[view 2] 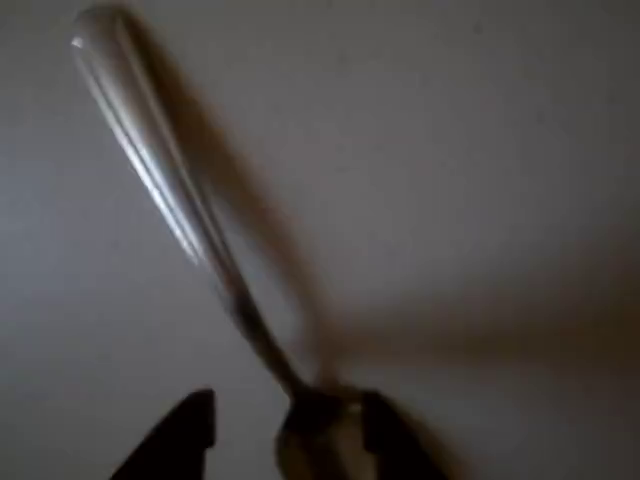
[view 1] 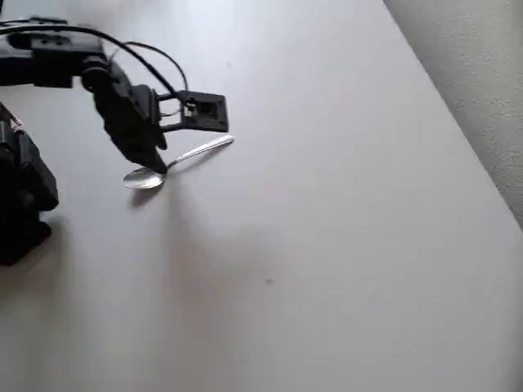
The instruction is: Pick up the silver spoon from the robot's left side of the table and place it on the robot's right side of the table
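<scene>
The silver spoon [view 1: 176, 159] lies flat on the white surface [view 1: 343, 245] at the overhead view's left, the end effector [view 1: 161, 163] parted astride its neck, ungripped, so lift and transfer remain.

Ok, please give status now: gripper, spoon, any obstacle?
Gripper down at spoon's neck, closure unclear. Silver spoon on table. Nothing near it.

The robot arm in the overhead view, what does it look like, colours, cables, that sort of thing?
The arm is all black, built from blocky, boxy segments. Thin black cables loop loosely above it. The gripper tapers to dark, pointed fingers, matte in the wrist view. A small black square frame on thin struts juts from its side. No markings are legible.
</scene>
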`<act>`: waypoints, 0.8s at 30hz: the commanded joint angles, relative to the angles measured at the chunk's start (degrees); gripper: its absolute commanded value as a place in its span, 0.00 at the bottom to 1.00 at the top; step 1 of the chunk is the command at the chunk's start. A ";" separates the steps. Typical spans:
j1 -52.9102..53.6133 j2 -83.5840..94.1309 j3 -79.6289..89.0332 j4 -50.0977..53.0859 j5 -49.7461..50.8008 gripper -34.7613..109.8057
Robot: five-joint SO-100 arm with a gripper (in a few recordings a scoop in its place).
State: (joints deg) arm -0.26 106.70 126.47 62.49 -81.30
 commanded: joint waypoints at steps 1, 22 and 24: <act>0.97 -2.90 -5.54 0.79 -1.49 0.36; 17.49 -13.18 -15.29 -2.81 -12.39 0.23; 21.36 -15.73 -18.28 -3.08 -14.41 0.23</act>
State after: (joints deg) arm 14.77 92.64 114.87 59.33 -92.55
